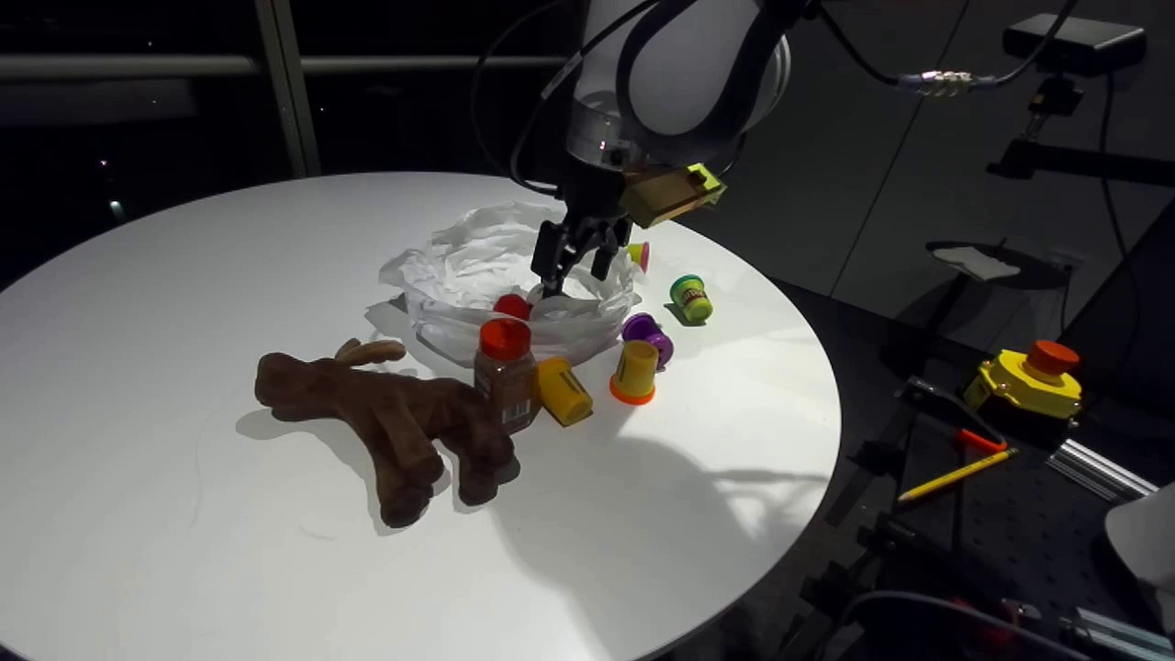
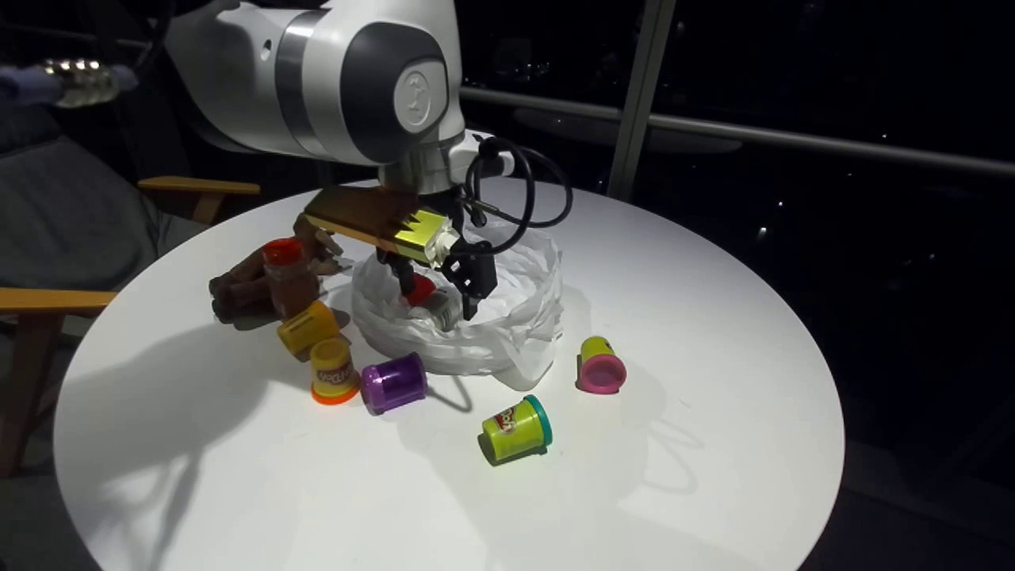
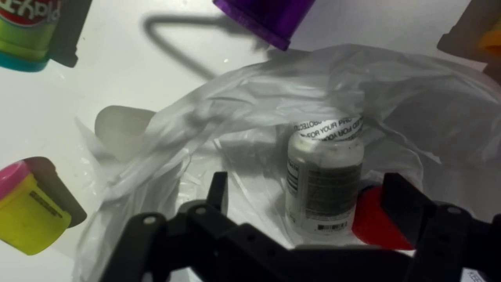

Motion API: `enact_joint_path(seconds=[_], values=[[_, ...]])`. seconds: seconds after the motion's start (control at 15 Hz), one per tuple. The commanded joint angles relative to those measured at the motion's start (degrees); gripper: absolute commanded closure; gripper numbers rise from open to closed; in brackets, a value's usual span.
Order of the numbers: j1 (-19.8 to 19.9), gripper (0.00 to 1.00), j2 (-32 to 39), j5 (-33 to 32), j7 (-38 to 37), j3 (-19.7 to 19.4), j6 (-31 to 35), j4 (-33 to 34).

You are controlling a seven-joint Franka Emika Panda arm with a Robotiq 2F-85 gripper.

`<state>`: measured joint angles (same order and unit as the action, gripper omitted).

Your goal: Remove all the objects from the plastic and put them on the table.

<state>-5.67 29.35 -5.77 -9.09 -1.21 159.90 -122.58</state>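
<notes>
Wrist view: bottle inside plastic

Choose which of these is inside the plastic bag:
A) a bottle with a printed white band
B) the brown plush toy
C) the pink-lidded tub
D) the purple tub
A: in the wrist view the bottle shows within the crumpled walls of the plastic bag.

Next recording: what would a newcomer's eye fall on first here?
Probably the wrinkled, whitish plastic bag on the round white table, where the black, two-fingered gripper points down, open, at a small, pale, dark-labelled bottle. Next, likely the large, brown, branching plush toy and the shiny purple plastic tub, both lying on the table outside the bag.
</notes>
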Motion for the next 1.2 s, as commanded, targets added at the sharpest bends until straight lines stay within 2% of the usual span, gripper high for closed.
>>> enact_joint_path(seconds=[0.0, 0.2, 0.27, 0.33, 0.4, 0.6, 0.73, 0.8, 1.13], values=[[-0.5, 0.00, 1.7, 0.9, 0.3, -0.3, -1.6, 2.6], [-0.8, 0.00, 3.0, 0.7, -0.1, -1.0, -2.7, 4.5], [-0.9, 0.25, 3.6, 0.5, -0.3, -1.2, -3.2, 5.3], [-1.0, 0.26, 4.0, 0.5, -0.4, -1.4, -3.5, 6.0], [-1.0, 0.33, 4.4, 0.3, -0.4, -1.6, -4.1, 6.8], [-0.4, 0.62, 5.2, 0.7, 0.2, -1.1, -5.8, 8.7], [0.0, 0.77, 5.2, 0.9, 0.8, -0.7, -6.5, 9.1], [0.1, 0.80, 5.2, 0.9, 0.9, -0.7, -7.0, 9.3], [1.2, 0.79, 3.7, 2.8, -0.2, -0.3, -9.6, 9.7]])
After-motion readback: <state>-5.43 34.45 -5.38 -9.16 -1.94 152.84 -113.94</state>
